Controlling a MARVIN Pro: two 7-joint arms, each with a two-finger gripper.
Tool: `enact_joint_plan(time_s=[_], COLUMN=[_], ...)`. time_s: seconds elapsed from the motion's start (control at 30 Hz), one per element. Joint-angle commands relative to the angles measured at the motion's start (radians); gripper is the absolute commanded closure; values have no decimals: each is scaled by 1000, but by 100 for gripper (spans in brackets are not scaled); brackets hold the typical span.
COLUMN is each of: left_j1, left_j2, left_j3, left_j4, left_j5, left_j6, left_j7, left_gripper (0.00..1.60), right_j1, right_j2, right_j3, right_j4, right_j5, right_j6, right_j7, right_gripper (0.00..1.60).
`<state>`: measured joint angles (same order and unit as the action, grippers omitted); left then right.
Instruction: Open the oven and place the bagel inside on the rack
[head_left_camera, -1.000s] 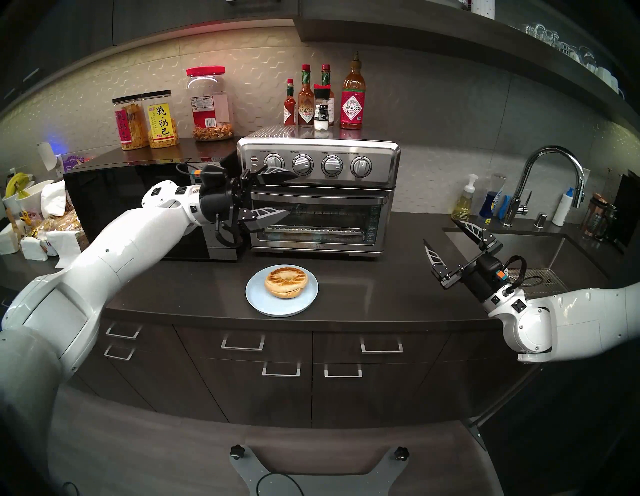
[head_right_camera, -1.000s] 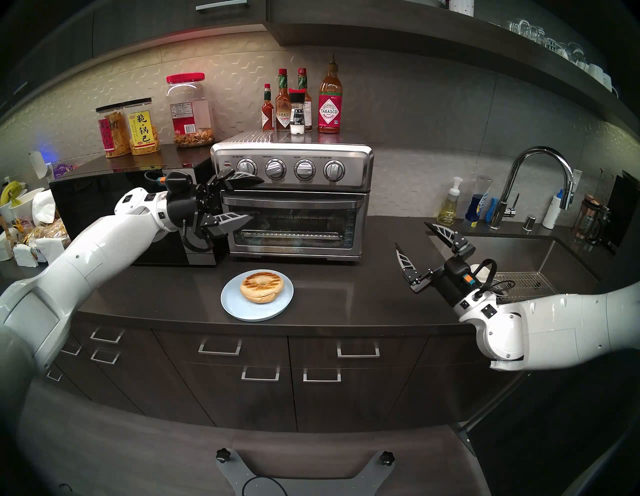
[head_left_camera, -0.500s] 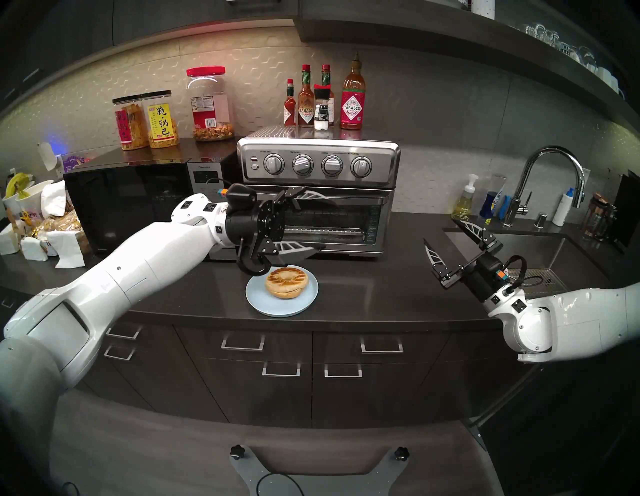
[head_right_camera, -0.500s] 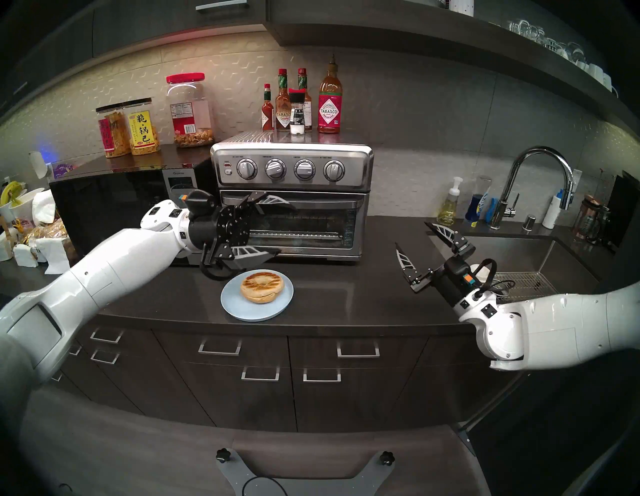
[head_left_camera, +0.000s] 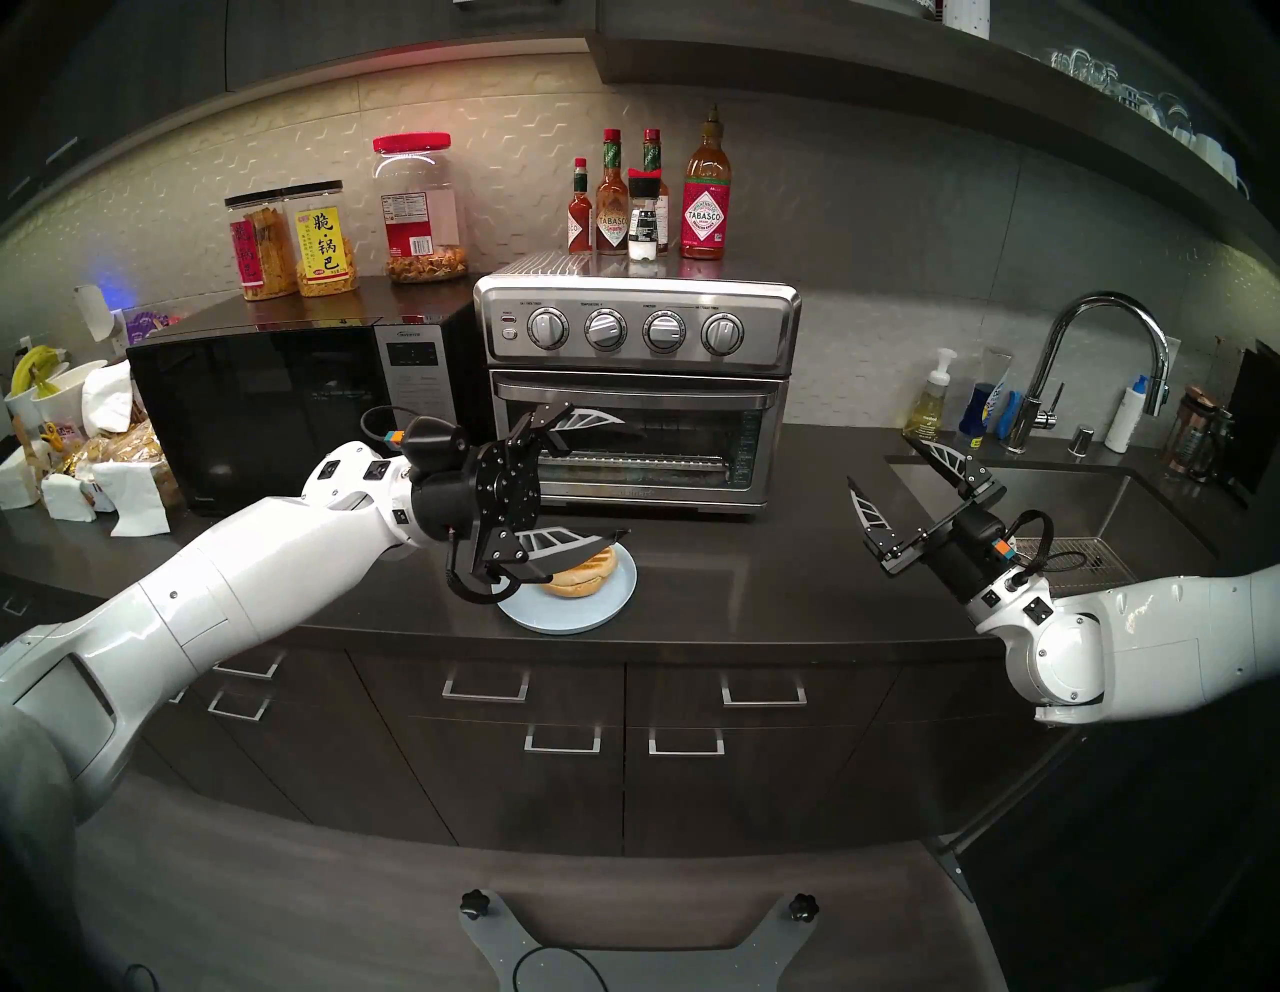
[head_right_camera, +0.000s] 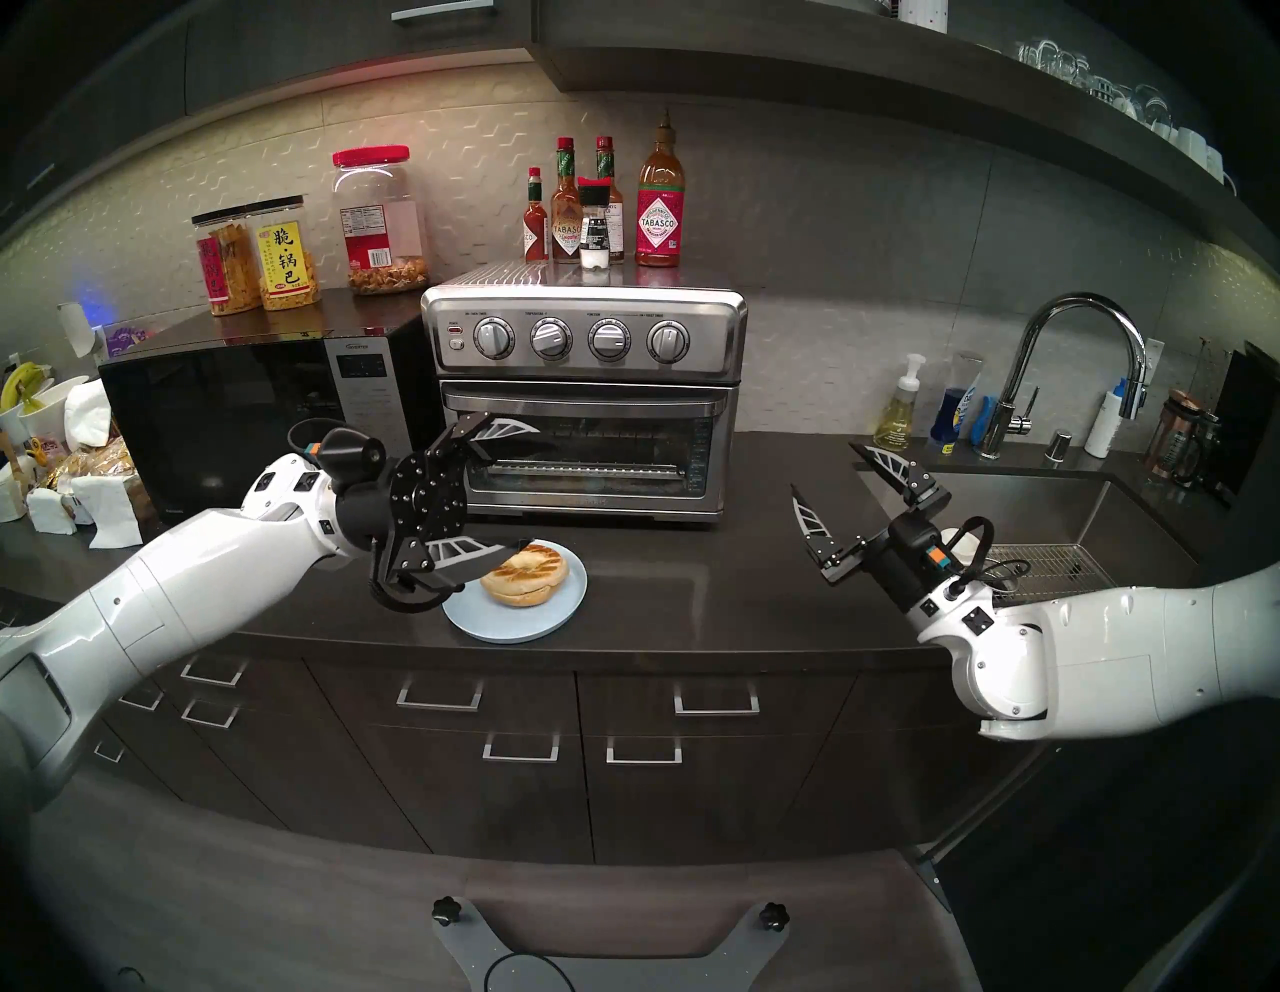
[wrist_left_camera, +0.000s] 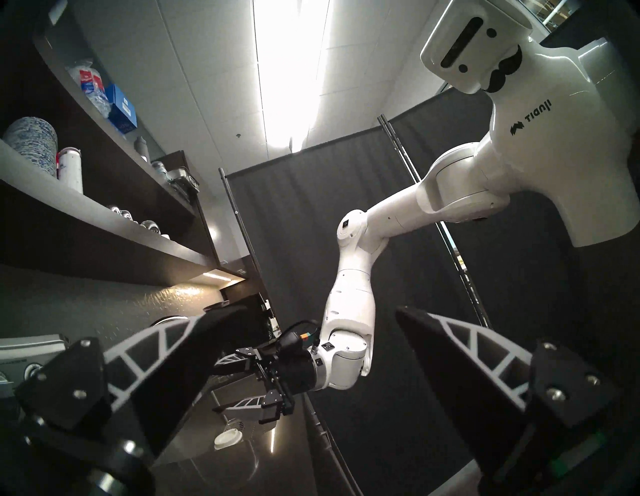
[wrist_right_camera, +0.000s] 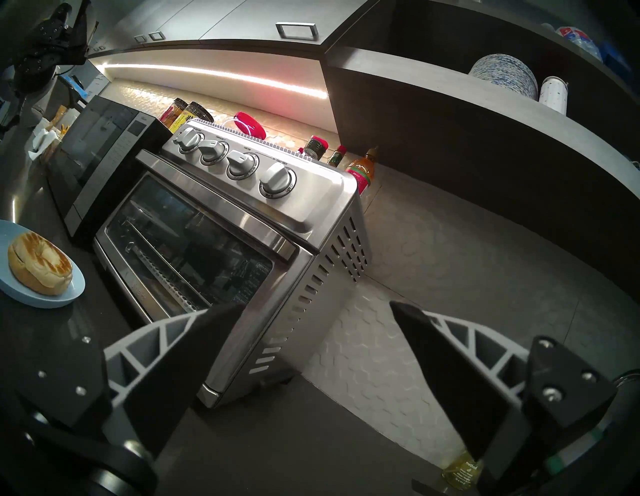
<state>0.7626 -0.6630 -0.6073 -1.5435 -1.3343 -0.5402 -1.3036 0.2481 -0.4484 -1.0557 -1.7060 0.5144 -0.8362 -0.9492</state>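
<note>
The oven (head_left_camera: 637, 395) stands at centre frame with its glass door shut and its bar handle (head_left_camera: 634, 398) untouched; the wire rack (head_left_camera: 623, 458) shows through the window. The bagel (head_right_camera: 524, 575) lies on the plate (head_right_camera: 554, 616) just below the oven, lower centre of the head view.

I have pulled the left gripper (head_left_camera: 602, 481) away from the oven front: a second ago it sat at the door's upper left corner, and now it hangs lower, over the plate's left side. Its fingers are spread wide and hold nothing; the lower finger crosses in front of the bagel, contact not discernible. I judge the door-opening step not yet done.

The right gripper (head_left_camera: 900, 485) is unchanged at right of frame, fingers spread, empty.

Materials: oven in brushed steel, boxy, with four round knobs. Bagel golden-tan, round, sliced, with dark grill marks. Plate pale blue, smooth, shallow. Counter (head_left_camera: 762, 589) dark, glossy.
</note>
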Motion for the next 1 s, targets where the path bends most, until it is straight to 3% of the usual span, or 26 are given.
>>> enact_joint_plan(time_s=[0.0,0.27,0.5,0.97], left_j1=[88,116,111,109], left_j2=[112,213,280,280], left_j3=[-4,33,48,82], left_j4=[-112,-167,-111,-54], left_j5=[-20,17,18,16], left_j6=[-82,-149,-171,-249], left_j7=[-93,5,46,113], left_gripper=[0,0,0,0], right_j1=[16,17,17,18], right_j2=[2,3,3,3], right_j3=[12,12,12,12], right_j4=[-3,-4,-5,-6], right_j5=[4,7,9,11], right_j6=[-1,-1,-1,0], right_j7=[-3,-2,-2,-1], right_gripper=[0,0,0,0])
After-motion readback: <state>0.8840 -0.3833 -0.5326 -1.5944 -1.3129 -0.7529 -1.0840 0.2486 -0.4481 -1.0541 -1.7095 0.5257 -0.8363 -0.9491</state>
